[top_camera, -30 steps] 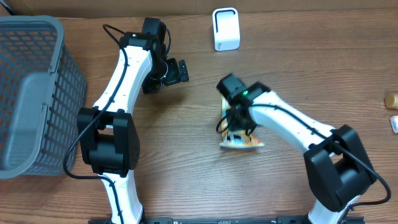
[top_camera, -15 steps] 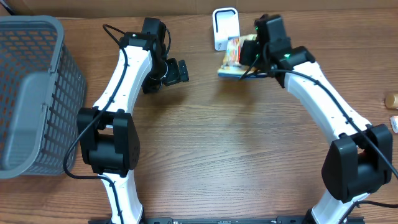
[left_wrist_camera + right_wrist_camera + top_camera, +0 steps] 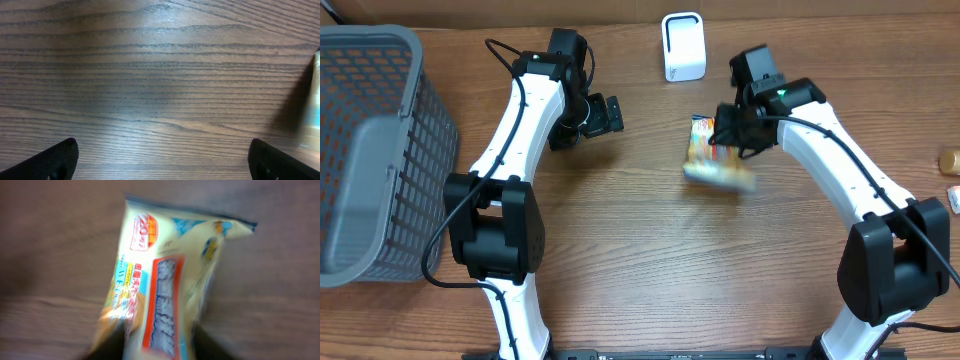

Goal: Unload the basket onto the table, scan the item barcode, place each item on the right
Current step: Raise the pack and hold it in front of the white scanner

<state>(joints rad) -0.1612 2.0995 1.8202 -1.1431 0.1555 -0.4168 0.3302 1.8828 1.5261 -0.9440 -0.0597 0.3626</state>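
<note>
The packet [image 3: 715,160] appears in the overhead view as a blurred shape over the table [image 3: 650,270], just beside the tip of the right gripper [image 3: 730,133] and well apart from the white scanner [image 3: 682,46] at the far edge. It is lifted, not lying. No sign of a registered scan can be read. It is judged that the packet is not presented to the scanner window at this moment, so the scan is either finished or not yet done. The right gripper is smeared in both views, and it cannot be told if it is parted or clamped on the packet. The left gripper [image 3: 607,113] is spread wide with nothing in it. This is confirmed by the left wrist view, where only bare wood is shown between the dark fingertips [image 3: 55,157]. The printed face of the packet, with red and blue panels, is given only by the right wrist view, and no barcode is found there. The gray basket [image 3: 420,130] is shown only from overhead.
</note>
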